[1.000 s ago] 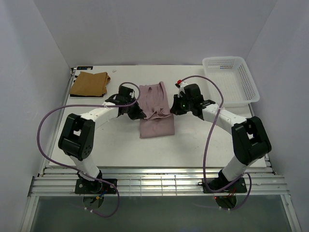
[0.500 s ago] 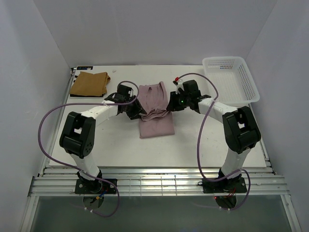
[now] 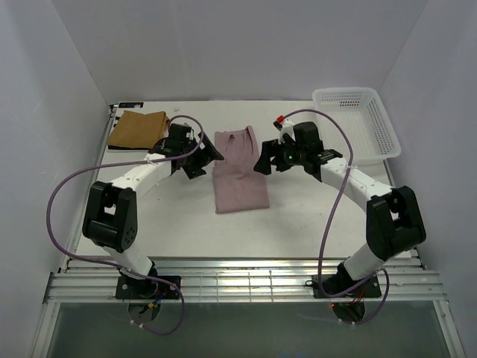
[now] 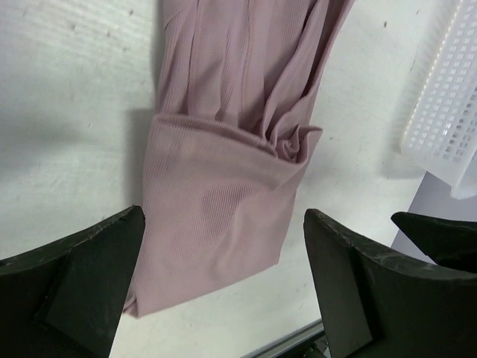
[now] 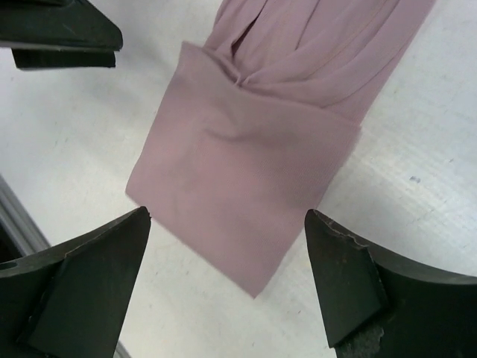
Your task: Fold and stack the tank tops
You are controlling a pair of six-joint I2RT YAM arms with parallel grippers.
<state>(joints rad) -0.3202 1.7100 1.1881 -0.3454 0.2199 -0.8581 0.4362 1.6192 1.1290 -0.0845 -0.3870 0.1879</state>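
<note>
Fingers [image 4: 74, 276] wide apart, either side of pink tank top [image 3: 240, 175]

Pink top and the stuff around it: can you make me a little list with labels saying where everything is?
Pink top: lying mid-table, near end folded over
Tan top: folded, far left corner
Basket: white, far right corner
Left tool: open, holding nothing, at the pink top's left side
Right tool: open, holding nothing, at its right side
</note>
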